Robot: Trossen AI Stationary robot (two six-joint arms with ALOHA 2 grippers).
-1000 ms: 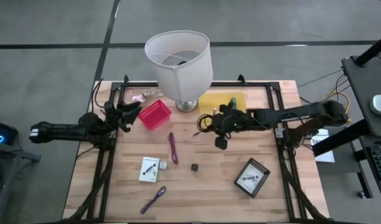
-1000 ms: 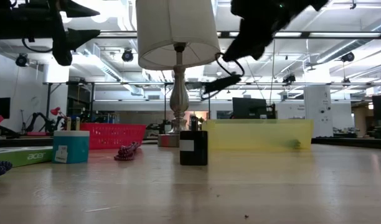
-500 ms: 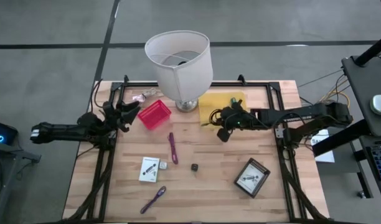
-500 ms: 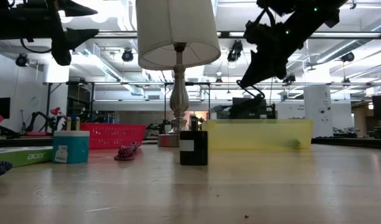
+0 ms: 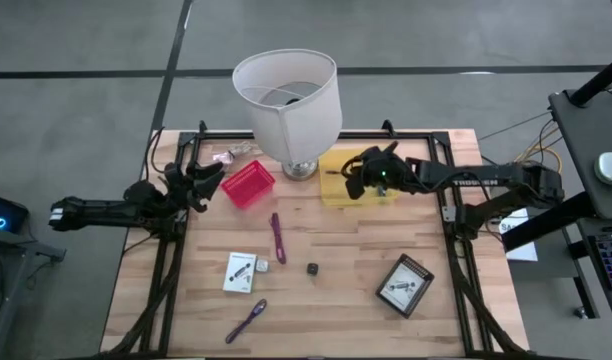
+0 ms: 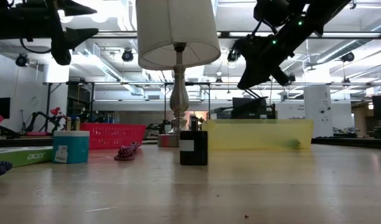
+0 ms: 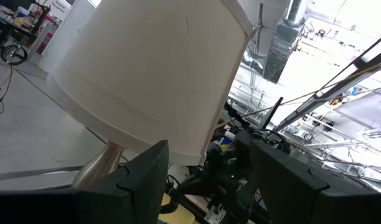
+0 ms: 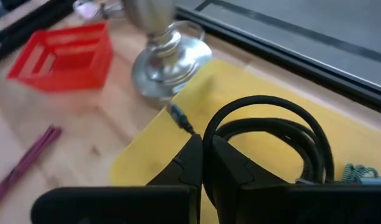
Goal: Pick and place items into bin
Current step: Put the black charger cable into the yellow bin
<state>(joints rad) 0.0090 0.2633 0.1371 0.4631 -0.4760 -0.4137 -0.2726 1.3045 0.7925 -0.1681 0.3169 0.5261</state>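
Observation:
My right gripper (image 5: 358,183) hovers over the yellow bin (image 5: 336,160), shut on the coiled black cable (image 8: 271,130); the low view shows it high above the bin (image 6: 259,134). A teal item (image 8: 355,174) lies in the bin. My left gripper (image 5: 208,178) waits open at the table's left edge beside the red basket (image 5: 248,184). On the wood lie two purple sticks (image 5: 277,237) (image 5: 247,320), a white packet (image 5: 241,272) and a tiny black cube (image 5: 312,268). My right gripper pinches the cable's coil between its two fingers (image 8: 187,162) where the strands bunch together (image 8: 210,132). It comes in from the table's right, slanting down. The coil stands out beyond the fingertips, lifted clear above the bin, and a plug end (image 8: 178,118) sticks out sideways.
The white lamp (image 5: 288,100) stands just left of the bin, its metal base (image 8: 169,56) close to the bin's edge. A pink wrapper (image 5: 226,155) lies behind the red basket. A black box with a white label (image 5: 405,285) sits near the right front.
My right gripper has carried the cable from over the table's middle toward the far edge, until it hangs over the yellow bin. It has stayed shut on the cable throughout. The left arm has kept still.

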